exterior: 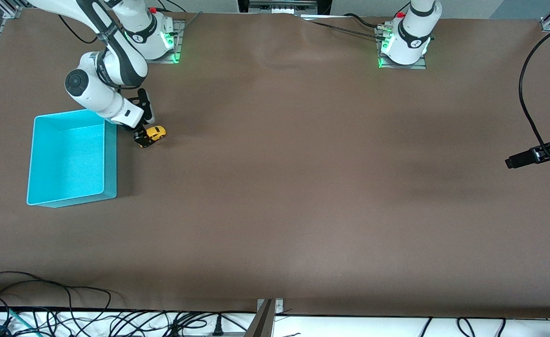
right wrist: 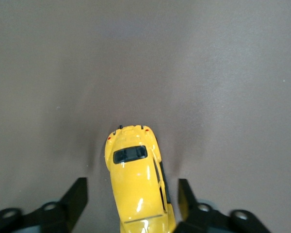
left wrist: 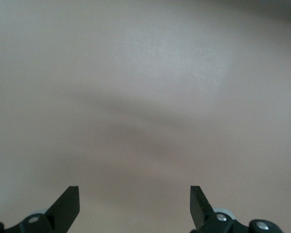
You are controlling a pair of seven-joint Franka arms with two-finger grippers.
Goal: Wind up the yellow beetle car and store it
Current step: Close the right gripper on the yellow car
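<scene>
Here, right gripper [right wrist: 130, 204] straddling yellow beetle car [right wrist: 136, 182], fingers apart, left gripper [left wrist: 135, 206] open

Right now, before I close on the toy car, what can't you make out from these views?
- Yellow car: its front end is cut off by the right wrist view's edge; whether the right hand touches it is unclear.
- Front view: the car is too small for detail, partly covered by that hand.
- Left hand: the front view's edge cuts it off; the left wrist view shows only bare table.
</scene>
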